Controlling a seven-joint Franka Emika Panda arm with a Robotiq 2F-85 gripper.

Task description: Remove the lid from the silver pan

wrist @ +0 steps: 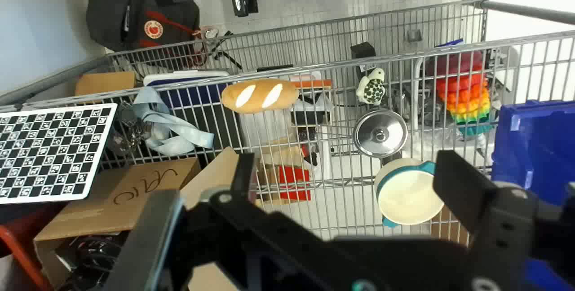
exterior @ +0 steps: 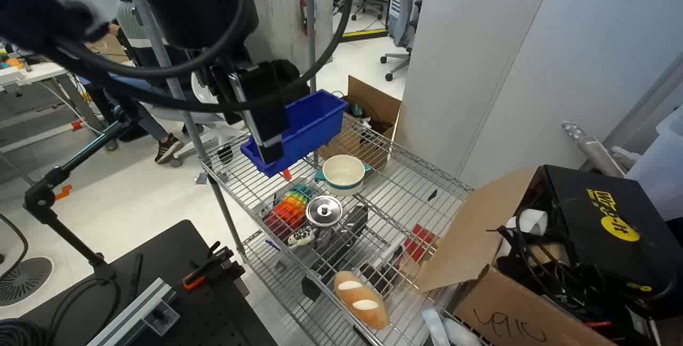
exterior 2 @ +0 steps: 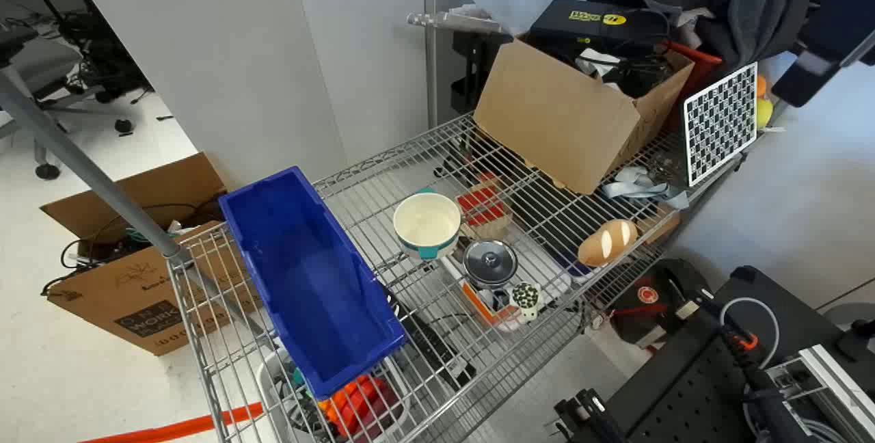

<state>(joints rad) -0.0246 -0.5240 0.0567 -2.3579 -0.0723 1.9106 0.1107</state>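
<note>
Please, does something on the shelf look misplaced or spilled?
The bread loaf looks misplaced: it lies bare on the wire shelf, near its edge, unusual for bread. The lid appears level; no spill shows.

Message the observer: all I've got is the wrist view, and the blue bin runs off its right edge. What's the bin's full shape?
Observer: An exterior view shows all of the blue bin: a long rectangle, open on top.
Operator: Got it. How low am I?
Observer: Not low. In an exterior view the gripper hangs clearly above the level of the lid.
Operator: Anyone around?
Observer: Yes. A person's leg and shoe show in an exterior view.
</note>
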